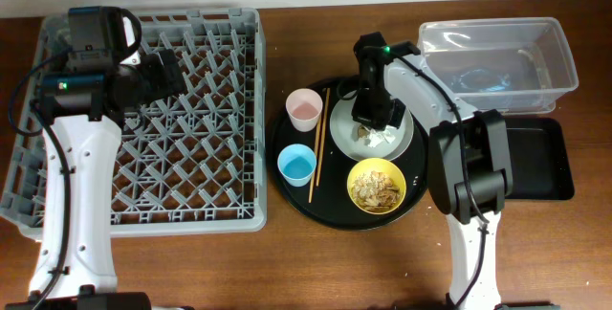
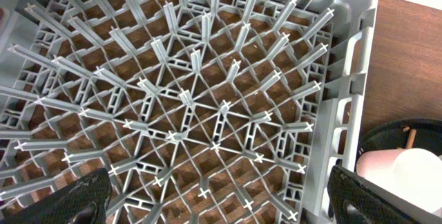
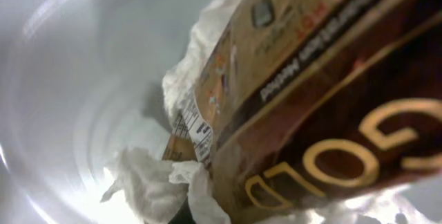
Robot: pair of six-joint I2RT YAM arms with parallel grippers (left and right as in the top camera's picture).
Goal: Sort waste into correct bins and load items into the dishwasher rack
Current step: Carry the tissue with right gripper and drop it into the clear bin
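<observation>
Seeing brown wrapper (image 3: pixel 318 106) and white tissue (image 3: pixel 148 186) filling the right wrist view, with the right gripper (image 1: pixel 374 123) squeezed fully closed down on the grey plate (image 1: pixel 342 136); it's gripping both. Further out, spotting pink cup (image 1: pixel 304 109), blue cup (image 1: pixel 296 165), chopsticks (image 1: pixel 317 147) and yellow bowl (image 1: pixel 353 184) on the round black tray (image 1: pixel 330 202). Far left, finding the left gripper (image 2: pixel 224 203) gaping wide above the dishwasher rack (image 1: pixel 258 109).

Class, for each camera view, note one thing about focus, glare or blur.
Overhead: evenly lit and sharp, with glare on the clear tub. Left wrist: dishwasher rack crisp. Right wrist: too close, brown wrapper and tissue blurred.
</observation>
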